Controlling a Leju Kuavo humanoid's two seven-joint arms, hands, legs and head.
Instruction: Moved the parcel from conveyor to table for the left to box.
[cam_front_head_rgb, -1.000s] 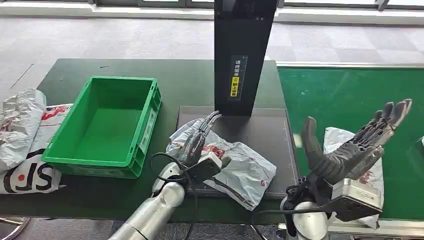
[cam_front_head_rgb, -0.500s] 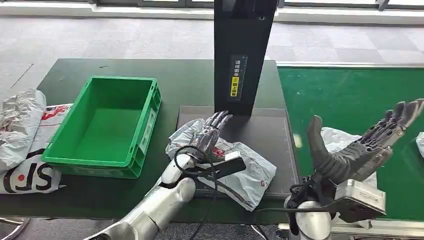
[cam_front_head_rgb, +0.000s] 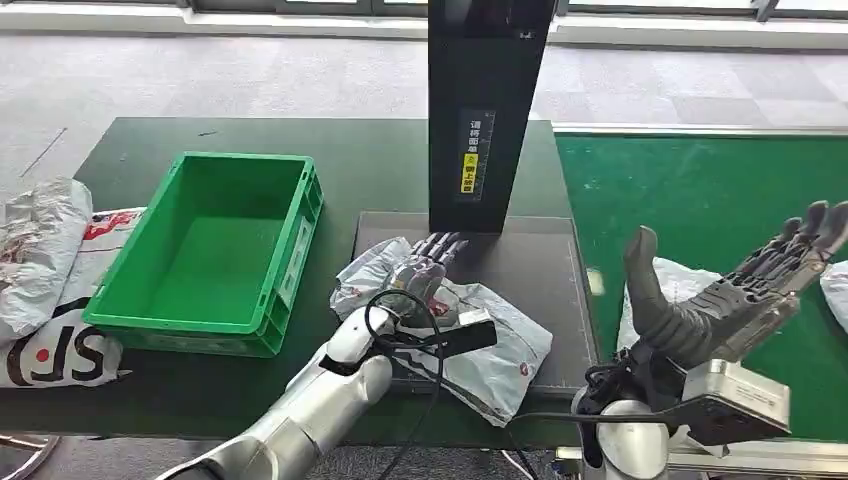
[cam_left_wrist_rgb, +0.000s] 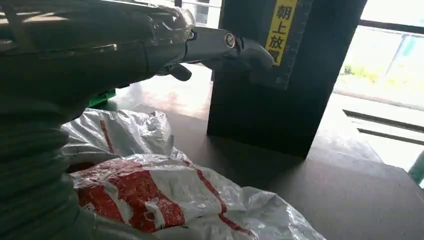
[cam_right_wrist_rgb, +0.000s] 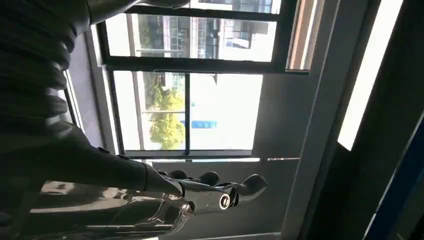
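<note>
Left robot hand (cam_front_head_rgb: 425, 268): lower centre of the head view, fingers stretched out flat and apart, lying over the upper edge of the parcel (cam_front_head_rgb: 470, 345). Nothing gripped; whether the palm presses the wrap cannot be told. In the left wrist view the fingers (cam_left_wrist_rgb: 220, 45) reach out above the parcel (cam_left_wrist_rgb: 150, 200) toward the black post (cam_left_wrist_rgb: 280, 75).

Right robot hand (cam_front_head_rgb: 735, 295): lower right of the head view, raised, palm up, fingers spread wide, thumb upright. Holds nothing.

Parcel: grey plastic mailer with red print, crumpled, lying on the dark mat (cam_front_head_rgb: 520, 270) at the centre of the surface (cam_front_head_rgb: 150, 140), just before the post. Judged light, soft and limp, the film slick; it will sag and fold when lifted. Best hold: gather a bunched fold near the middle, over the red print, or close the hand across the bulk. A pinch at a loose corner risks slipping.

Post (cam_front_head_rgb: 487, 110): upper centre, upright, with a yellow label, standing at the far edge of the mat.

Box (cam_front_head_rgb: 215, 250): green crate, left of centre, open, nothing inside, just beside the mat.

Further mailers: a heap (cam_front_head_rgb: 45, 270) at the far left edge; one (cam_front_head_rgb: 680, 285) on the green conveyor (cam_front_head_rgb: 700, 190) at right, behind the right robot hand.
</note>
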